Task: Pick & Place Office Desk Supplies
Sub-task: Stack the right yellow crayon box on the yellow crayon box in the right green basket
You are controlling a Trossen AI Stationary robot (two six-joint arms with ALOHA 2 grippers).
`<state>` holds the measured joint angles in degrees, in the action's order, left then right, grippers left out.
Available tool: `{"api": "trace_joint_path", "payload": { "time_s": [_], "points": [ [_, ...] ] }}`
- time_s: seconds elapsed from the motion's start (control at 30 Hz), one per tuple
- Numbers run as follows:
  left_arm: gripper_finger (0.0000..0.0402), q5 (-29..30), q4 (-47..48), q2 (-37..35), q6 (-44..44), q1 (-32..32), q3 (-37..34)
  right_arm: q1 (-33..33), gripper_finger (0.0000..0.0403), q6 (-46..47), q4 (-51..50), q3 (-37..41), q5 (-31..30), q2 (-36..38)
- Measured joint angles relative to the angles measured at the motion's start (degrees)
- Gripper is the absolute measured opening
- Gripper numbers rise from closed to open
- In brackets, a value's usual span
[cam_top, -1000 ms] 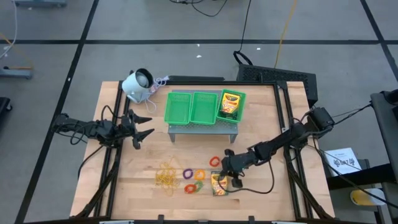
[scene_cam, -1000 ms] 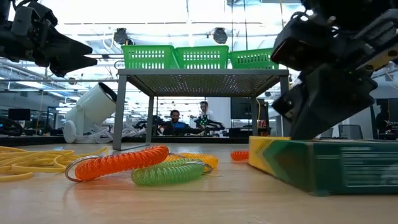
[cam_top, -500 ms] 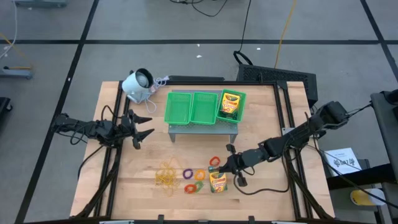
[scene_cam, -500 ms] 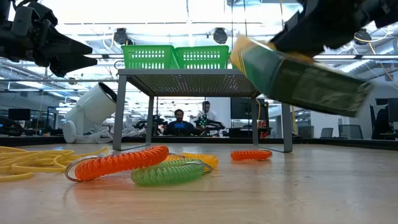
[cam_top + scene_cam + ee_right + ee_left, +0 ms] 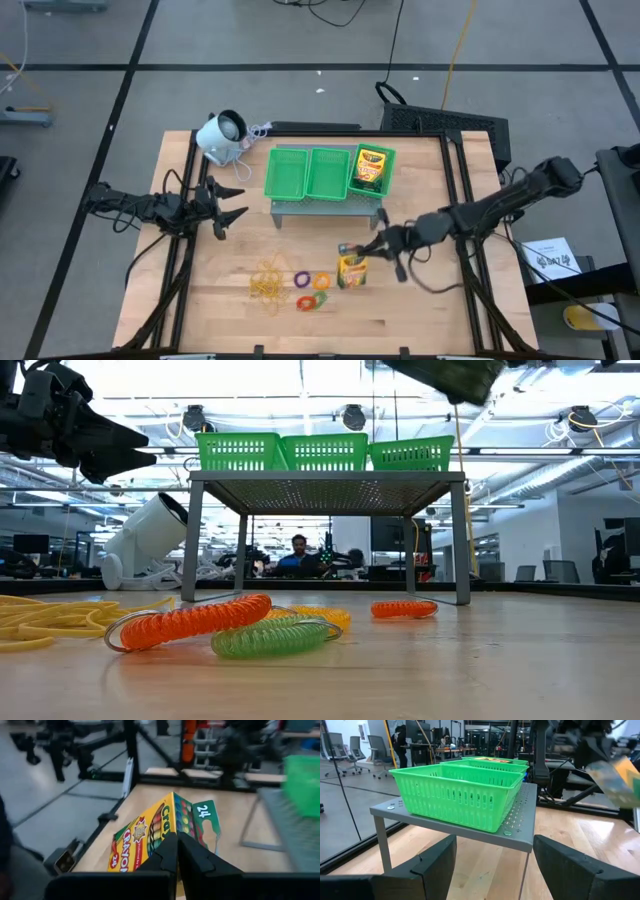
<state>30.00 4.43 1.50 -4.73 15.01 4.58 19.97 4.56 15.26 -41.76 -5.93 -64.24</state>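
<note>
High view, right gripper [image 5: 374, 248]: clamped on a crayon box [image 5: 352, 270], lifted over the table's middle, toward its front edge.
Second crayon box [image 5: 370, 167]: in the green tray's [image 5: 303, 172] right compartment.
Rubber bands [image 5: 266, 282], rings [image 5: 311, 289]: near front edge.
Left gripper [image 5: 232, 200]: fingers spread, empty, near left edge.

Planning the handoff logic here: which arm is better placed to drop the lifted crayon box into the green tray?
Right. The right gripper is shut on the crayon box, already lifted off the table just in front of the green tray. The left gripper hangs open and empty beside the tray's other end.
</note>
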Motion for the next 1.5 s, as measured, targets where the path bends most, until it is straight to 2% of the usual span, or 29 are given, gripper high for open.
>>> {"api": "trace_joint_path", "payload": {
  "time_s": [0.2,0.37,0.47,0.6,0.77,0.93,1.1,1.5],
  "points": [
    [0.0271,0.0,0.0,0.0,0.0,0.0,0.0,-7.13,0.0,-1.95,-15.13,-6.24,0.07,6.98],
    [0.0271,0.0,0.0,0.0,0.0,0.0,0.0,-14.91,0.0,-5.72,-28.75,-15.33,0.26,8.43],
    [0.0271,0.0,0.0,0.0,0.0,0.01,0.0,-20.94,0.0,-7.88,-35.16,-20.62,2.54,8.37],
    [0.0271,0.0,0.0,0.0,0.0,0.01,0.0,-29.95,0.0,-10.06,-38.0,-24.5,6.74,8.12],
    [0.0271,0.0,0.0,0.0,0.0,0.02,0.0,-42.03,0.0,-9.58,-38.96,-24.9,12.46,8.03],
    [0.0271,0.0,0.0,-0.01,0.0,0.01,0.0,-49.9,0.0,-7.98,-40.16,-24.94,18.44,6.09],
    [0.0271,0.0,0.0,-0.02,0.0,0.02,0.0,-53.26,0.0001,-4.63,-40.03,-25.03,24.07,3.63],
    [0.0271,0.0,0.0,-0.02,0.0,0.02,0.0,-53.71,0.0001,-2.01,-40.91,-25.07,24.26,2.59]
  ]
}}
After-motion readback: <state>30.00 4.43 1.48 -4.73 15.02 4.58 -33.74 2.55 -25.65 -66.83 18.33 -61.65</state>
